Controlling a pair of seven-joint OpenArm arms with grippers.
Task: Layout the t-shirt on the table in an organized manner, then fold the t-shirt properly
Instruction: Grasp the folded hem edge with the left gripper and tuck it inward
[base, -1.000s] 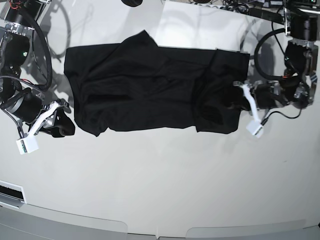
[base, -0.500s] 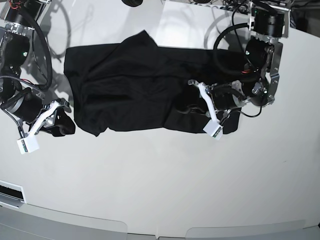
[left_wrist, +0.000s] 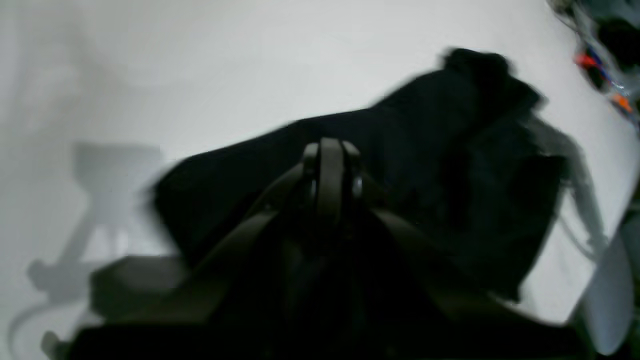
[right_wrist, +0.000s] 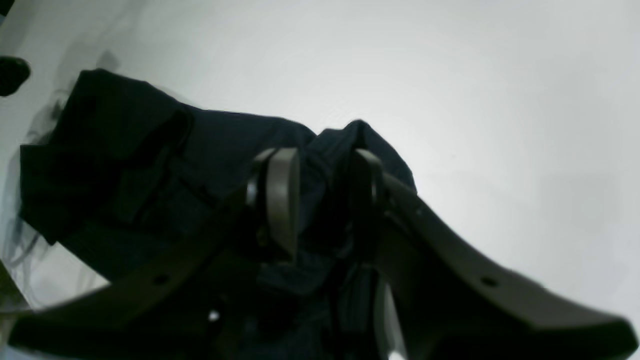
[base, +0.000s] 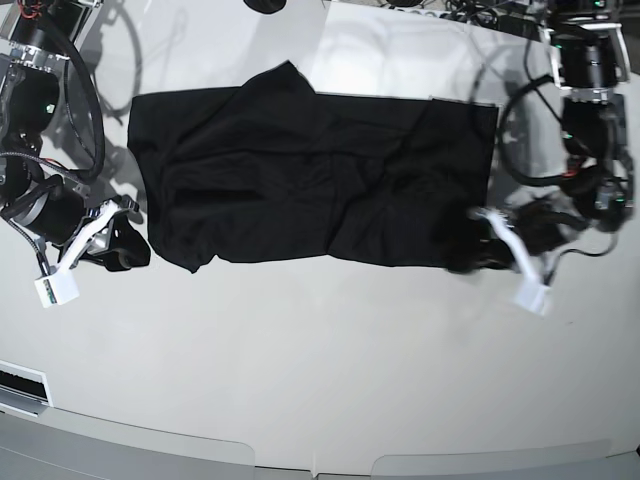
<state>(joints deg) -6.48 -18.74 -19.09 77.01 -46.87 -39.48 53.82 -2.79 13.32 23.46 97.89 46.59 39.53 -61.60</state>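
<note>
Meanwhile, left end effector (base: 470, 252) fully closed but empty above the t-shirt (base: 300, 180).

The soft cloth t-shirt (base: 300, 180) is plain black, with no print showing. The smooth bench (base: 330, 350) is glossy white. Each hand (base: 110, 240) looks dark, possibly black, with white plastic fittings behind it.
</note>
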